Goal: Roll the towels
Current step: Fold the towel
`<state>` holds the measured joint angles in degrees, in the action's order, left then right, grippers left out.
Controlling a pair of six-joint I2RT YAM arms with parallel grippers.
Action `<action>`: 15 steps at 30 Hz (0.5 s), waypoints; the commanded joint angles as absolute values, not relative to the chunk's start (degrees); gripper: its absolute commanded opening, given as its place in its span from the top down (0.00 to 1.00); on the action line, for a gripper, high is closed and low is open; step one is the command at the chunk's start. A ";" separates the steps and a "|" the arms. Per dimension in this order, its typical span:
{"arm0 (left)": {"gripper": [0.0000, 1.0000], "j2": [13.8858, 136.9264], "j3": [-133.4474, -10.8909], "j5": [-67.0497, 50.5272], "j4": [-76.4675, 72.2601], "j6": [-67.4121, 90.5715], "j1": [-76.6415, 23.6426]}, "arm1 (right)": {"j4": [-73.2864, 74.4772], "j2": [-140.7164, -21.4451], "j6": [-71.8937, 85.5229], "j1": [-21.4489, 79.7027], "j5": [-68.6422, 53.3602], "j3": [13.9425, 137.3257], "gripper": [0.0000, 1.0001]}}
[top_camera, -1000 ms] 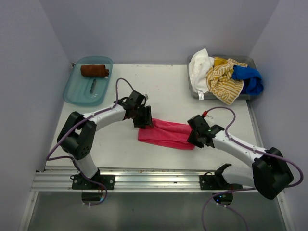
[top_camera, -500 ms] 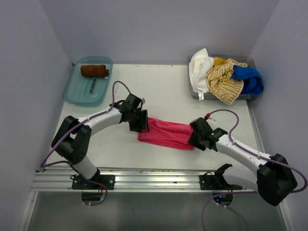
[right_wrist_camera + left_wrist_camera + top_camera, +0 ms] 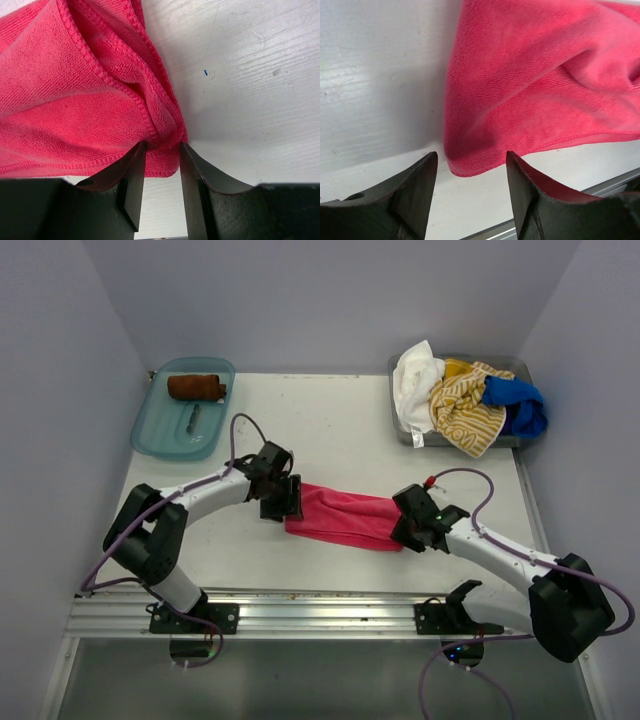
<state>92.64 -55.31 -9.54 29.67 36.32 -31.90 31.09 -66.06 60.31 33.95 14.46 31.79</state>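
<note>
A hot pink towel (image 3: 345,517) lies folded into a long band across the middle of the table. My left gripper (image 3: 288,500) is at its left end and stands open; in the left wrist view the towel's corner (image 3: 470,167) lies on the table just ahead of the gap (image 3: 471,156), touching neither finger. My right gripper (image 3: 407,530) is at the right end; in the right wrist view its jaws (image 3: 162,146) stand part open around the bunched hem of the pink towel (image 3: 75,100). A rust-brown towel (image 3: 196,387) lies rolled in the teal tray.
The teal tray (image 3: 160,435) sits at the back left with a small dark object in it. A grey bin (image 3: 520,365) at the back right holds white (image 3: 415,375), yellow-striped (image 3: 465,405) and blue (image 3: 515,405) towels. An aluminium rail (image 3: 320,615) runs along the near edge.
My left gripper has slid left and toward me along the pink towel to its left end, and its jaws stand wider. The right gripper has shifted only slightly at the right end.
</note>
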 commanded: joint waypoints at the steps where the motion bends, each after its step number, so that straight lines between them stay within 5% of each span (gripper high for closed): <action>1: 0.41 92.11 -53.27 -7.91 28.74 35.24 -31.55 | 29.18 -66.01 61.35 33.84 15.73 32.61 0.63; 7: 0.46 93.33 -51.16 -9.58 27.16 34.63 -31.46 | 29.18 -68.20 60.91 33.84 15.91 33.66 0.73; 15: 0.87 94.83 -49.22 -13.27 24.26 35.16 -31.55 | 30.32 -66.80 61.26 33.84 16.61 33.84 1.00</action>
